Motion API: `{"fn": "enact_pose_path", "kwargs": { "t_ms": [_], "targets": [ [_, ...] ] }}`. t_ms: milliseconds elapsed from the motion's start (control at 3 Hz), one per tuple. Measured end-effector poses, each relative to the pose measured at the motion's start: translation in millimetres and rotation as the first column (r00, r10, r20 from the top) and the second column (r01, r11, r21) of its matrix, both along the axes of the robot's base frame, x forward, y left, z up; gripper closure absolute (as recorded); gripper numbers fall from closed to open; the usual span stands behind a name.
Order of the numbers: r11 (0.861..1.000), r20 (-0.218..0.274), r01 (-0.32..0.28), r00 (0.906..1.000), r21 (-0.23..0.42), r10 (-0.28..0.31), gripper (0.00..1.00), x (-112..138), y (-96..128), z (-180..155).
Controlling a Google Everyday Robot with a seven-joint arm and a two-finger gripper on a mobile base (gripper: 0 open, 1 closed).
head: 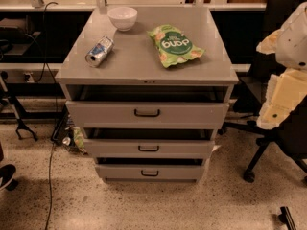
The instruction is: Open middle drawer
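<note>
Currently middle drawer (192, 148) slightly ajar, handle (148, 148) untouched; gripper (280, 102) well apart at right edge, spread unclear.

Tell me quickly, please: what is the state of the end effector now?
End effector: at the right edge of the view, apart from the middle drawer; open or closed cannot be told.

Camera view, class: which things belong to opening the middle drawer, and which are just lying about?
Job: middle drawer; its handle; pincer, in view at right.
Lying about: white bowl; can; green snack bag; top drawer; bottom drawer.
</note>
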State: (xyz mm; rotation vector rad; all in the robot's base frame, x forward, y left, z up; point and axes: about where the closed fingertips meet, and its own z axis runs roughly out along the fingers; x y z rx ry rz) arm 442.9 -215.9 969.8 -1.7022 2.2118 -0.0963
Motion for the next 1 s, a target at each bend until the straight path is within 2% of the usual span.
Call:
{"fn": "enact_pose_path", "kwargs": {
  "t_ms": [333, 667, 1000],
  "targets": [
    [1.0, 0.022, -0.004, 0.9997, 0.025, 0.003, 0.0, 6, 0, -10],
    [0.996, 0.067, -0.016, 0.9977, 0.087, 0.011, 0.0, 16, 3, -31],
    [0.984, 0.076, 0.033, 0.996, 0.177, -0.048, 0.0, 30, 10, -64]
  ]
}}
